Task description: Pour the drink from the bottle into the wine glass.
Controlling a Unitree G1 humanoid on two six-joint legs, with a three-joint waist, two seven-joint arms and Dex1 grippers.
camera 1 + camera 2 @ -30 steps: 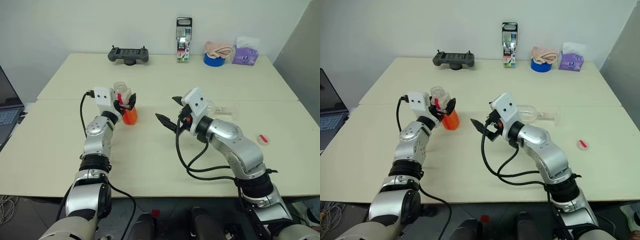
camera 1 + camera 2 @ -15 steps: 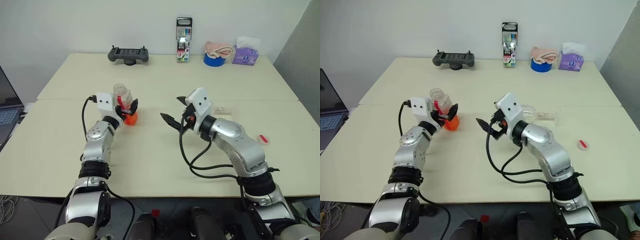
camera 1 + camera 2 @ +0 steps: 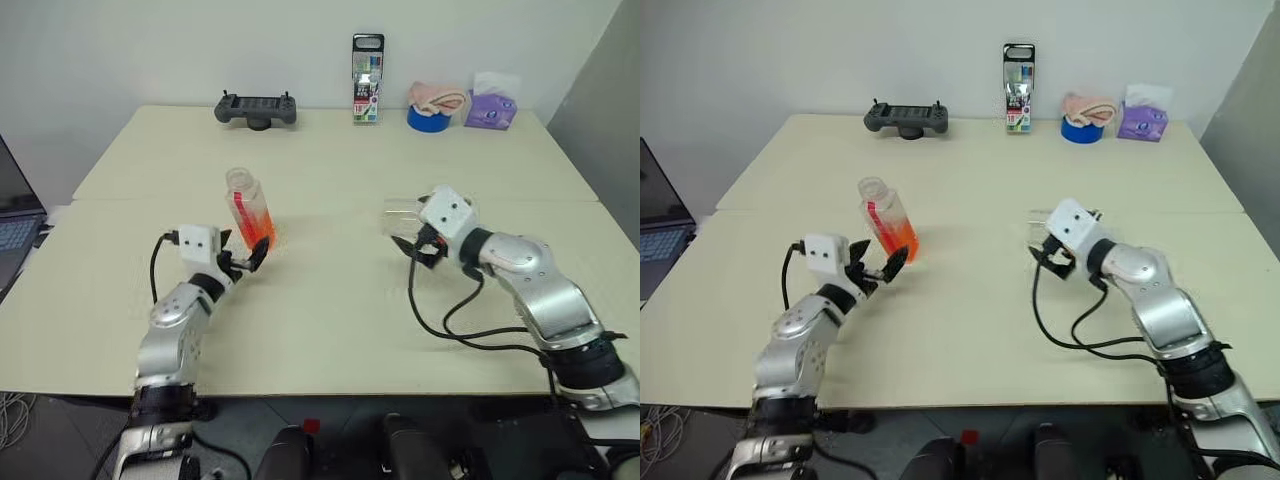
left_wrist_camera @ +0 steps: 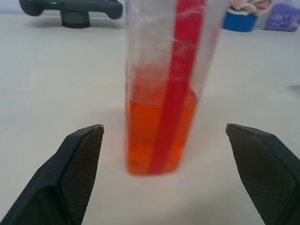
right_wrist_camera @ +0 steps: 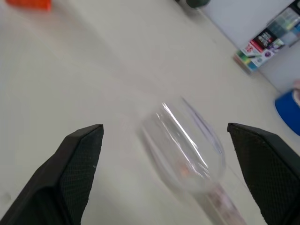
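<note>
Though uncapped overhead, bottle (image 3: pixel 250 209) neckless wrist-side

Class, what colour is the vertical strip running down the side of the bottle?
Red. The strip on the bottle shows best in the left wrist view, crossing the orange-red drink.

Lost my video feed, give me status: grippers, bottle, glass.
Both grippers open, left gripper short of the standing bottle, drink low inside. Right gripper by the wine glass, lying on its side. Nothing between.
</note>
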